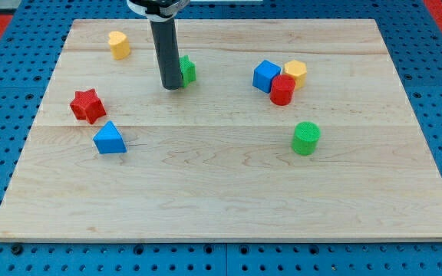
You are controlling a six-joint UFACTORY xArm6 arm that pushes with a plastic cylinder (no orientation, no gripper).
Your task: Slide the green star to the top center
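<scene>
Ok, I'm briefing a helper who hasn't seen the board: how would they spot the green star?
On the wooden board, look toward the view's top, left of centre, where the dark rod stands. The green star sits against the right side of my tip, partly hidden. The other green block is a cylinder far right.

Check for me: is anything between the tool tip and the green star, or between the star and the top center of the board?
Nothing visible. My tip sits right against the green star, on its left in the view, partly hiding it. From the star toward the top center, the board shows only bare wood; the blue cube stands well off to the view's right.
</scene>
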